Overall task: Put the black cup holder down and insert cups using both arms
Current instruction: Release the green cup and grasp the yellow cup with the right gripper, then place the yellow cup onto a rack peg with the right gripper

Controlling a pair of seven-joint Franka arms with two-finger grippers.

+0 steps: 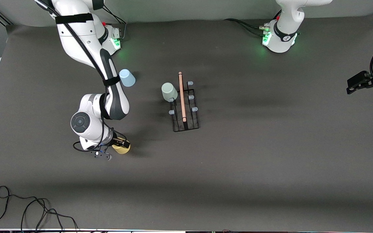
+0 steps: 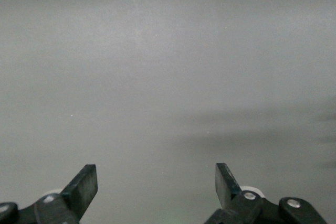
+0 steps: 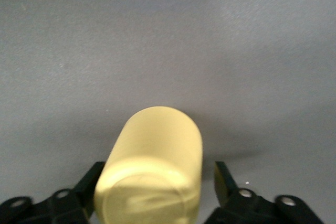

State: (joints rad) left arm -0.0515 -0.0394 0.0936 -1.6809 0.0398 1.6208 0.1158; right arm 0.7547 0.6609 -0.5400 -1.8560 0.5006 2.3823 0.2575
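Dark grey matting is covering the whole table (image 1: 270, 161), giving the pale cups strong contrast. Near the middle, the black cup holder (image 1: 186, 124) is standing on its rectangular base, its wooden rod handle (image 1: 182, 97) running away from the front camera so that the capped prongs are flanking it on both sides and staying reachable from either arm's end. A pale green cup (image 1: 169, 92) is sitting inverted over one prong on the side toward the right arm's end, judged to be already inserted. A light blue cup (image 1: 127, 78) is standing upside down on the matting, well apart from the holder, near the right arm's base and farther from the front camera.

The right gripper (image 1: 120, 144) is reaching low over the yellow cup (image 1: 122, 149), which is standing upside down, nearer the front camera than the holder. In the right wrist view the fingers (image 3: 224, 182) are straddling the yellow cup (image 3: 152, 166) with a gap showing on at least one side; the pincer is standing almost fully open, not yet pressing on the cup. Straddling the cup's body is presumably setting up a sideways grasp.

The left gripper (image 1: 356, 84) is waiting at the left arm's end of the table, spread wide and holding nothing; its fingers (image 2: 84, 184) are framing only bare matting.
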